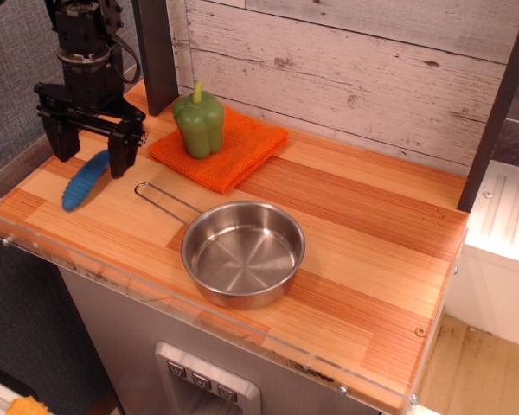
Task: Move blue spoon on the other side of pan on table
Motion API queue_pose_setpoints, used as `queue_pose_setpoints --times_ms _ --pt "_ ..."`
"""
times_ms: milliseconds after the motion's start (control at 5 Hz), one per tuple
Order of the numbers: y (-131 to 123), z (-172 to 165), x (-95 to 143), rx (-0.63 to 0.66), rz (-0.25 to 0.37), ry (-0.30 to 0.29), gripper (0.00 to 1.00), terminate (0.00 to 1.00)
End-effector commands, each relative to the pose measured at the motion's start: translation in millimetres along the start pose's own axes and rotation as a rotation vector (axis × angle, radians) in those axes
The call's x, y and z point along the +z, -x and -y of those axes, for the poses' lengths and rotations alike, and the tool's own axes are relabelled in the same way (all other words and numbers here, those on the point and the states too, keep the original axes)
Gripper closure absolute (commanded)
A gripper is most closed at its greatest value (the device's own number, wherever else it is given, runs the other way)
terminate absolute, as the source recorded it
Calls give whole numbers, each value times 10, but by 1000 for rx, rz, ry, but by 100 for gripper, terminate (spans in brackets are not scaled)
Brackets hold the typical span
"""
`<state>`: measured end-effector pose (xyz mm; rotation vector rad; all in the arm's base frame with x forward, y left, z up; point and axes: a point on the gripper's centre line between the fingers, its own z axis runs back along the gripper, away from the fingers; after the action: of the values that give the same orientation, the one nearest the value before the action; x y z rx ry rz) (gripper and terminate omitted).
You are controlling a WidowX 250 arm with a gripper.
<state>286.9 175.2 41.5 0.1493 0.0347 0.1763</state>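
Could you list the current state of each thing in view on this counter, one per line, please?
gripper: open, jaws spread over the spoon's handle, holding nothing
blue spoon: lying flat on the table, left of the pan, not gripped
pan: upright, empty, wire handle pointing toward the spoon
green pepper: standing upright on the orange cloth
orange cloth: folded, flat against the back wall
table: bears all of these

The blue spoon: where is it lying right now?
The blue spoon lies on the table near its far-left corner in the image, under the open gripper, left of the pan.
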Motion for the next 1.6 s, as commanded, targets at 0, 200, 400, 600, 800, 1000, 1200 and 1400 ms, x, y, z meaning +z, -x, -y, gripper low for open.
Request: queue_pose_setpoints --times_ms 0,200,400,600,800,1000,1200,1400 --pt "-106 -203 -2 49 19 -18 0 0" --pt "-169 -179 -90 50 8 -24 0 0" --pt "-203 -132 -177 35 -7 -22 0 0" --pt "-199 -126 -206 23 -14 -18 100 0" --pt "-168 -157 -108 13 9 -12 100 0" --pt "-93 -261 149 15 68 0 100 0" --pt "26 -372 446 30 122 24 100 0" --pt "144 -277 914 11 192 41 100 0"
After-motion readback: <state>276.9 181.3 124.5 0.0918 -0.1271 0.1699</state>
